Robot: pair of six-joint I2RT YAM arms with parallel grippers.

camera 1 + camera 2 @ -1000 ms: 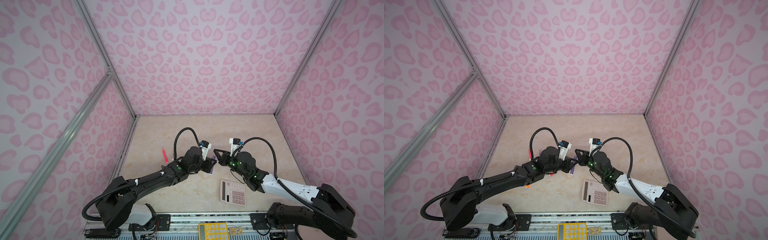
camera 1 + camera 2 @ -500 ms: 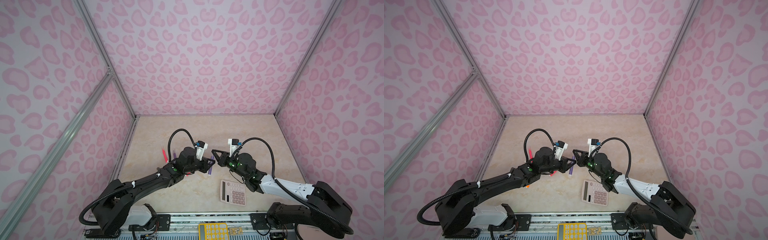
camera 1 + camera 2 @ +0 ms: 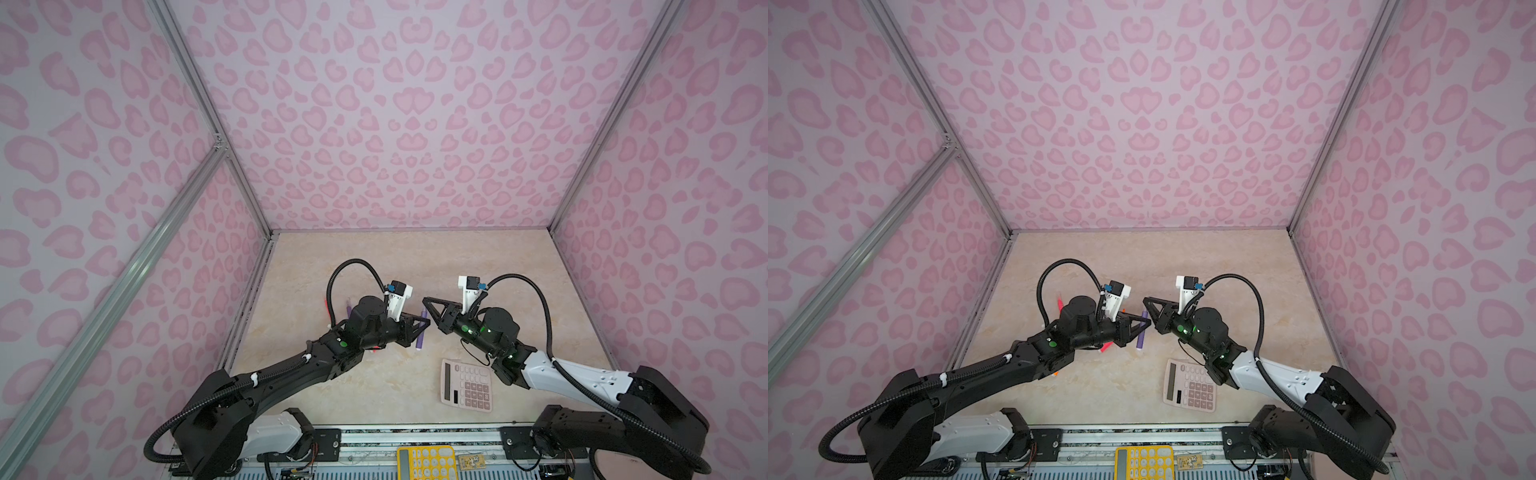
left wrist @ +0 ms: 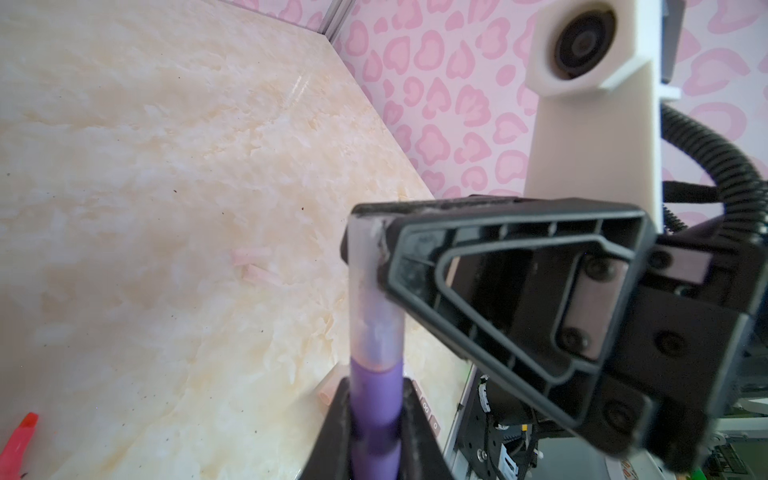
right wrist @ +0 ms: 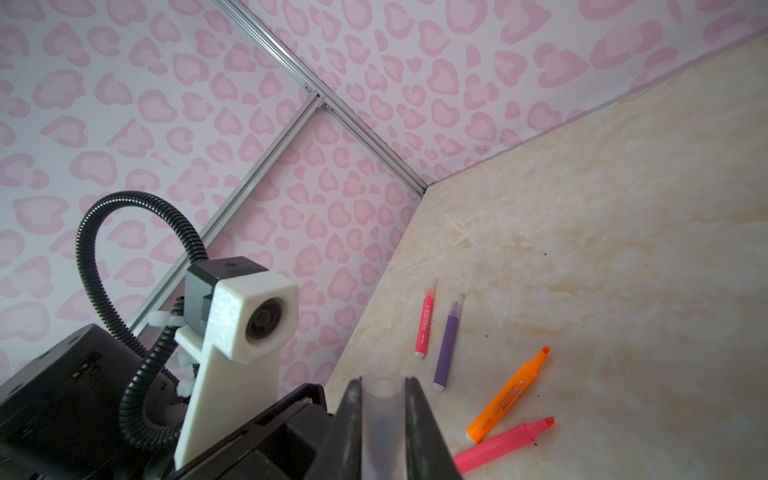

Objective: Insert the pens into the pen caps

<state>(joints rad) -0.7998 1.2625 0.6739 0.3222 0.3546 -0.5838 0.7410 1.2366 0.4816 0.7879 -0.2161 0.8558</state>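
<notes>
- Left end effector (image 4: 376, 395) clamps the slim purple marker pen (image 3: 419, 341) by its barrel, above the beige tabletop (image 3: 374, 266).
- Right end effector (image 5: 383, 399) pinches the clear plastic tube cap (image 4: 365, 291) on its tip. The cap looks light, slick and crushable, so squeeze gently!

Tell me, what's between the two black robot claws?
A slim purple marker pen, topped by a clear plastic tube cap, shows in both top views. The left gripper is shut on the pen; the cap sits between the right gripper's fingers.

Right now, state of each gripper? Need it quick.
Left gripper: shut on the purple pen.
Right gripper: jaws flank the clear cap on that pen's tip; clamped or loose cannot be told.
</notes>
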